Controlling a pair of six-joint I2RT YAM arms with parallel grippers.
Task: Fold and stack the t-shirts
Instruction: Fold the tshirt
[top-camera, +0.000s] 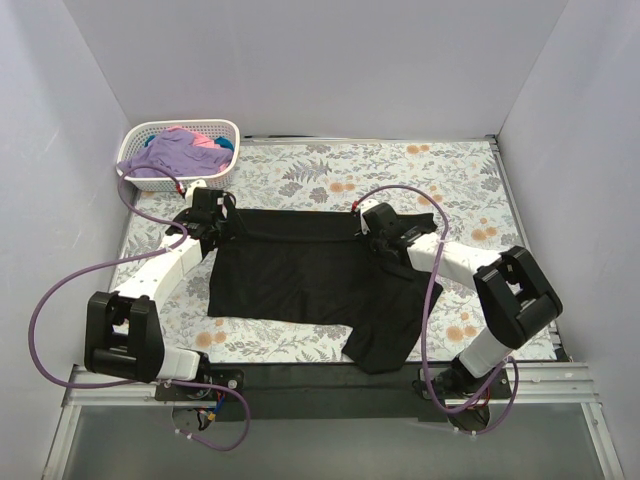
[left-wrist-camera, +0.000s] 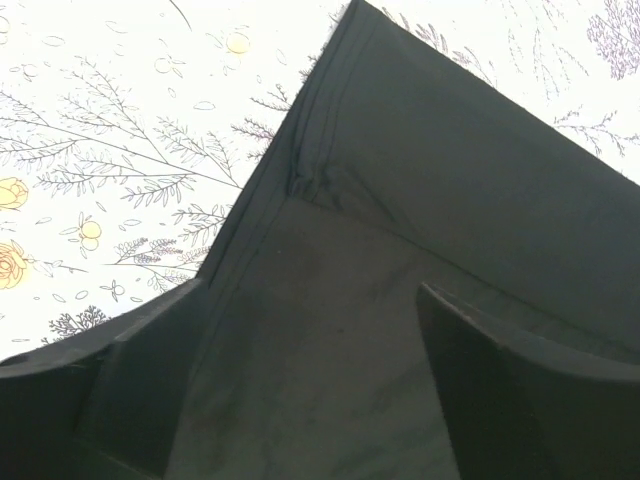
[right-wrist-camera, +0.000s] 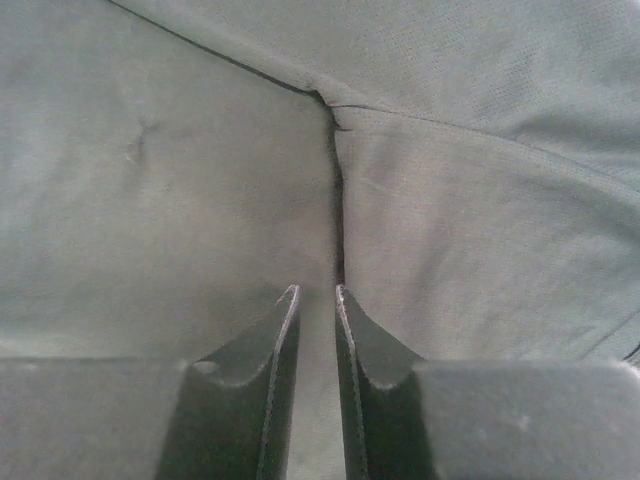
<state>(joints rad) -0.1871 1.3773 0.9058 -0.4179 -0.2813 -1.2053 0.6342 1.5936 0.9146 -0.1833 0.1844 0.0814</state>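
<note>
1. Floral tablecloth (top-camera: 470, 180) covers the whole table, pale walls all around.
2. Far left corner: white basket (top-camera: 150, 180), with purple tee (top-camera: 170, 152), pink tee (top-camera: 205, 140) and a bit of teal tee (top-camera: 222, 146) heaped inside.
3. Left gripper (top-camera: 222, 222) is above the far-left corner of the black t-shirt (top-camera: 295, 270), fingers spread wide over the hem, clamping nothing.
4. That shirt lies mid-table, mostly flat, with one part trailing toward the near edge.
5. Right gripper (right-wrist-camera: 318, 290) is over the shirt's right part, fingers pressed nearly together, a crease of black cloth running straight into the slit.
</note>
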